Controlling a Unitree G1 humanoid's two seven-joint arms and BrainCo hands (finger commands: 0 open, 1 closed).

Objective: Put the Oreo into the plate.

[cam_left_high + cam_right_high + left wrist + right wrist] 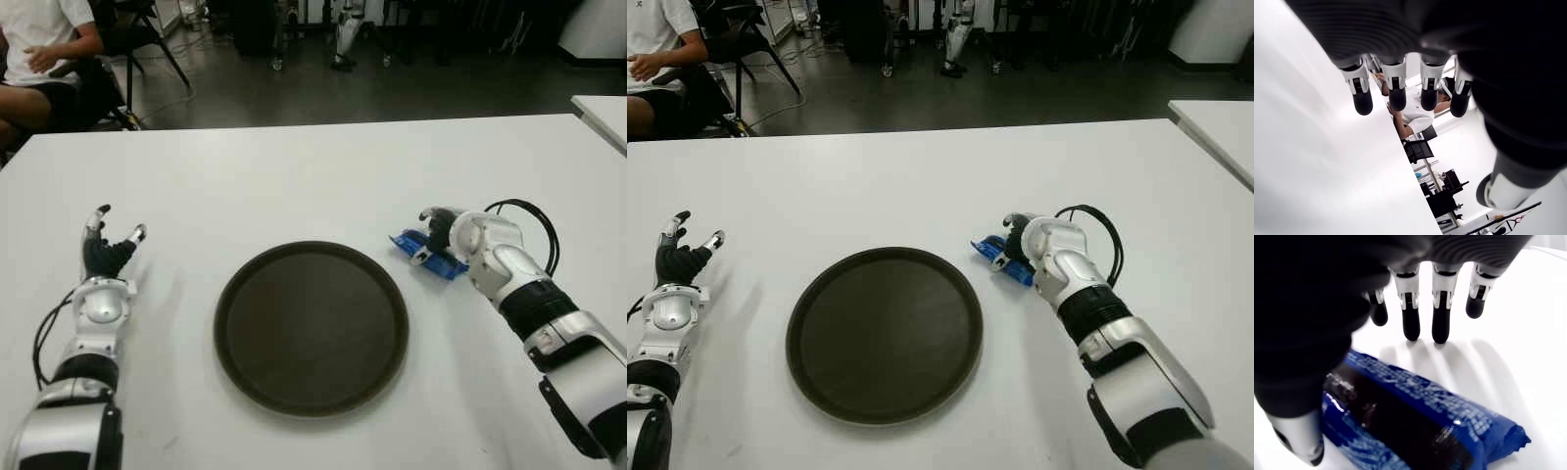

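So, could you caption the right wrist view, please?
Right hand, fingers open, poised over the blue Oreo pack on the white table.

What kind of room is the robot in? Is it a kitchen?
Probably a robot lab or workshop, not a kitchen. Behind the white table there are equipment stands on a dark floor, and a person sits watching from a chair. The right hand hovers over a blue Oreo pack beside a plate.
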